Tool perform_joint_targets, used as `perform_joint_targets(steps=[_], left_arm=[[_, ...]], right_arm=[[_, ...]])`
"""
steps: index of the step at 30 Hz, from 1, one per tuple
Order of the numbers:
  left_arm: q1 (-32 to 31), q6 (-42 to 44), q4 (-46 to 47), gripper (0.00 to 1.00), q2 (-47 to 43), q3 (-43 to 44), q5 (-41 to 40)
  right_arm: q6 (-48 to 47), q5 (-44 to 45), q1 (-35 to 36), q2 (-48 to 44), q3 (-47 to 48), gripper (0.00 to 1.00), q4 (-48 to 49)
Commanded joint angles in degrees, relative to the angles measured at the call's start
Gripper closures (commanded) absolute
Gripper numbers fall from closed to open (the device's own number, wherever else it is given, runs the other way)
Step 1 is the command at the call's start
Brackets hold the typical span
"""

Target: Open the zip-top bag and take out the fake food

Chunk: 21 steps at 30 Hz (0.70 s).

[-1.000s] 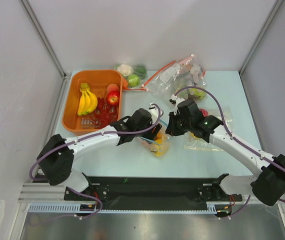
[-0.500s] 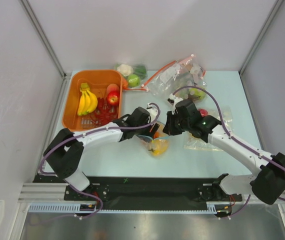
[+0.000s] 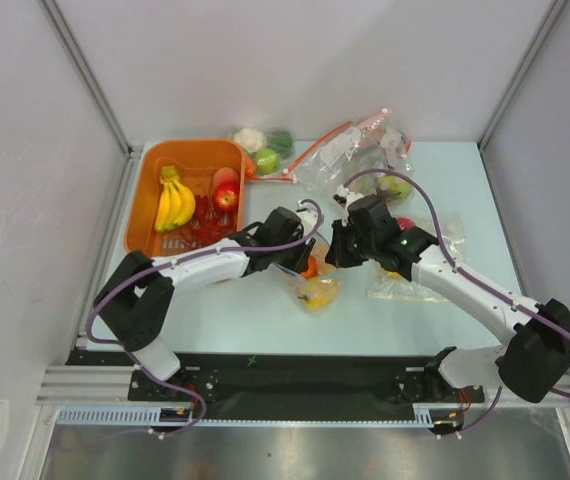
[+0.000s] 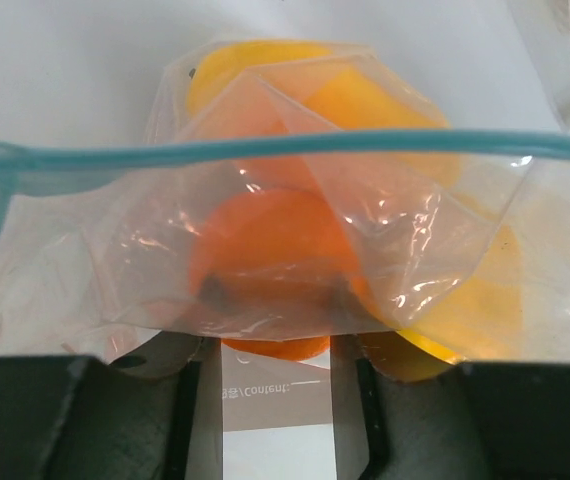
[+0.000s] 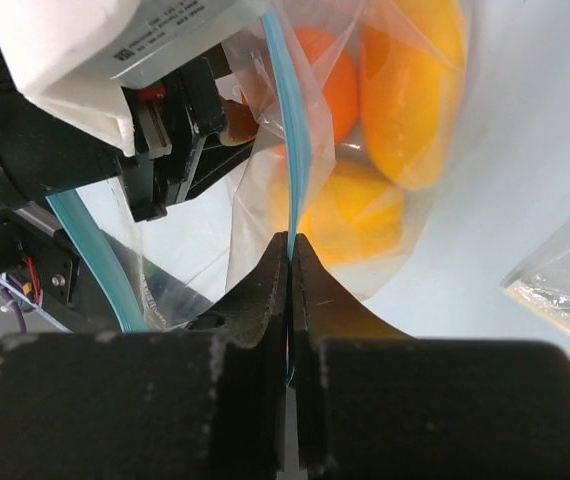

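So the zip bag [image 3: 317, 288] is sitting about mid-table [image 3: 245, 322], a bit right of the orange basket [image 3: 135, 222], and both arms meet right over its mouth. The right gripper [image 5: 292, 240] is clamped fully closed on the bag's teal strip [image 5: 290, 130]. You can see the strip running straight down into the seam between its fingers, so that one's clear. The other side of the strip curves off on the far side of the left gripper [image 4: 275, 310], so the mouth looks pulled open with that gripper poking in. From the left wrist view the strip runs across the picture, with the orange [image 4: 265, 245] right behind the plastic and the yellow pieces [image 4: 385, 105] packed around it, all inside the bag. The left jaws are partway apart and the orange sits right between the two fingers [image 4: 205, 400], but the tips are hidden behind crinkly plastic. I honestly can't tell if they're actually squeezing it or just sitting either side. Over in the basket there's a bunch of bananas [image 3: 174, 203] with a red apple [image 3: 226, 197] just beside it. There's also a second clear bag [image 3: 350, 150] with a red strip at the back of the table, and a third [image 3: 410, 282] lying under the right arm.
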Motion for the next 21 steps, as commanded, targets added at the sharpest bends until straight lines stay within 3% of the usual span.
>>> perform_joint_targets(steps=[1, 11, 21], left_arm=[[0.41, -0.26, -4.34, 1.0, -0.97, 1.78, 3.32], [0.41, 0.0, -9.08, 1.0, -7.03, 3.89, 7.98], [0.41, -0.52, -8.03, 1.0, -12.67, 5.38, 10.44]], right_arm=[[0.51, 0.66, 0.18, 0.27, 1.63, 1.0, 0.36], [0.86, 1.45, 0.18, 0.01, 1.19, 1.0, 0.71], [0.51, 1.19, 0.18, 0.45, 1.19, 1.0, 0.71]])
